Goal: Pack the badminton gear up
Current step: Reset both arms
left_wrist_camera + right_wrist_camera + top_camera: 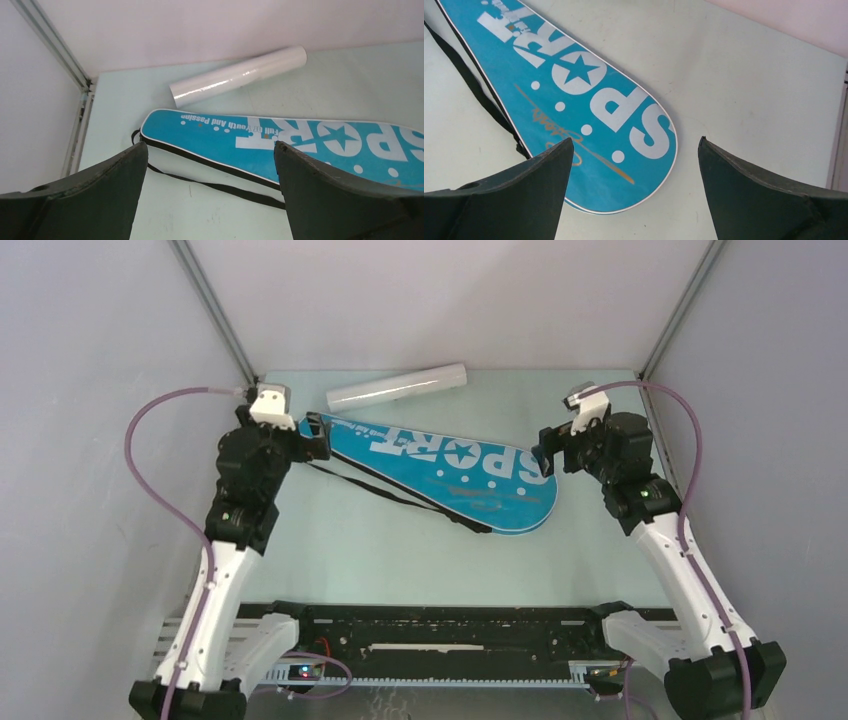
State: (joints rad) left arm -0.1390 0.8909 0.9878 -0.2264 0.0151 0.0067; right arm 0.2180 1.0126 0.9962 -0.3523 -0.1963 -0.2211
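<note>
Racket bag [440, 465] lies flat, diagonal; no rackets or shuttlecocks in view. Both jaws spread wide, empty: left gripper [316, 437] at bag's narrow end, right gripper [545, 458] at its wide end. White tube [397, 387] behind bag, apart, near back wall.
Risks: 1) black strap [400, 498] looping off bag's near side could snag finger; 2) nudged tube could roll.
Room: bare table [350, 560] on bag's near side; tight behind.

Blue "SPORT" racket bag [440, 468] lay flat and diagonal, narrow end far-left, wide end right. Its black strap [400, 498] trailed loose along the near edge. White tube [397, 387] lay on its side just behind, not touching.
</note>
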